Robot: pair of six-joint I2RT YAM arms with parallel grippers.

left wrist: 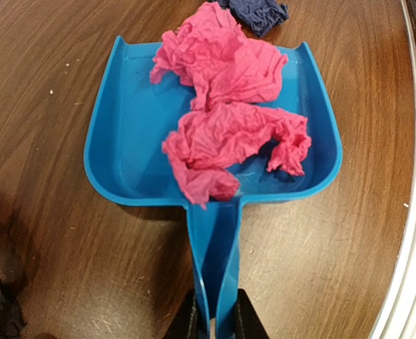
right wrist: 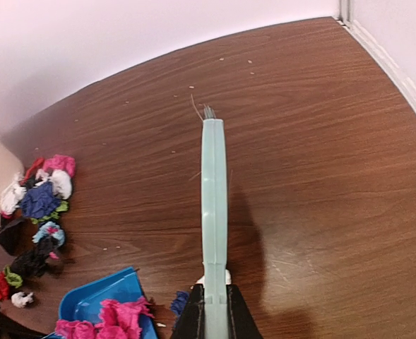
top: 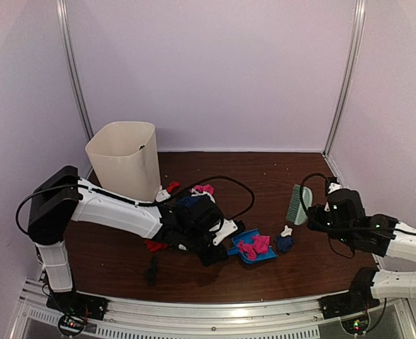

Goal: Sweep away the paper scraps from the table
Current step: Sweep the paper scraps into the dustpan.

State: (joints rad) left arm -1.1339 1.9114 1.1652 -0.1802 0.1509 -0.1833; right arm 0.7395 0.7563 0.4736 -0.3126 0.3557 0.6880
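Observation:
My left gripper (left wrist: 213, 326) is shut on the handle of the blue dustpan (left wrist: 123, 127), which lies flat on the table (top: 278, 183) with two pink paper scraps (left wrist: 225, 106) in it. A dark blue scrap (left wrist: 258, 13) lies just past the pan's mouth, and it shows beside a white one (top: 286, 231) in the top view. My right gripper (right wrist: 213, 323) is shut on the pale green brush (right wrist: 212, 205), held edge-up above the table right of the pan (top: 253, 248). A pile of mixed scraps (right wrist: 34, 212) lies by the left arm; more (top: 197, 191) show in the top view.
A cream waste bin (top: 125, 159) stands at the back left. A black cable (top: 229, 185) loops over the table behind the left arm. The silver front rail (top: 208, 307) runs along the near edge. White walls close the back and sides.

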